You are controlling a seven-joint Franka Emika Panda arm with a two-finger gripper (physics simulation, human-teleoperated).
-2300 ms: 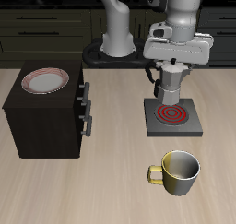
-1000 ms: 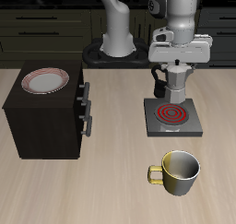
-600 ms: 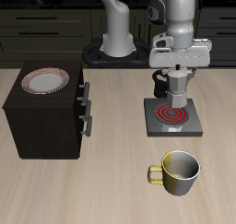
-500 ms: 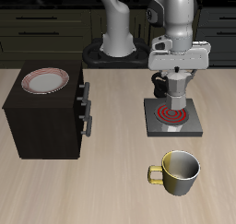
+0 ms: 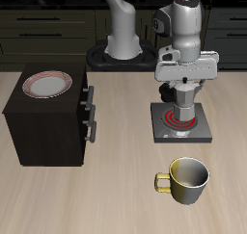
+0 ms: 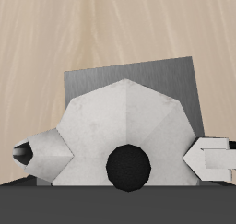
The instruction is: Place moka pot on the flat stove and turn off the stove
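Note:
The silver faceted moka pot (image 5: 180, 98) hangs in my gripper (image 5: 182, 84), which is shut on its top. It sits just above the red rings of the flat stove (image 5: 179, 123), a dark-grey square plate. In the wrist view the pot's lid and black lid knob (image 6: 128, 163) fill the frame between my fingers (image 6: 212, 157), with the grey stove plate (image 6: 138, 74) beneath. Whether the pot's base touches the burner is hidden.
A grey-white and yellow mug (image 5: 185, 180) stands near the table's front edge, in front of the stove. A dark-brown wooden cabinet (image 5: 50, 122) with a red-rimmed plate (image 5: 47, 84) on top stands beside the stove.
My gripper has carried the moka pot down over the stove's burner.

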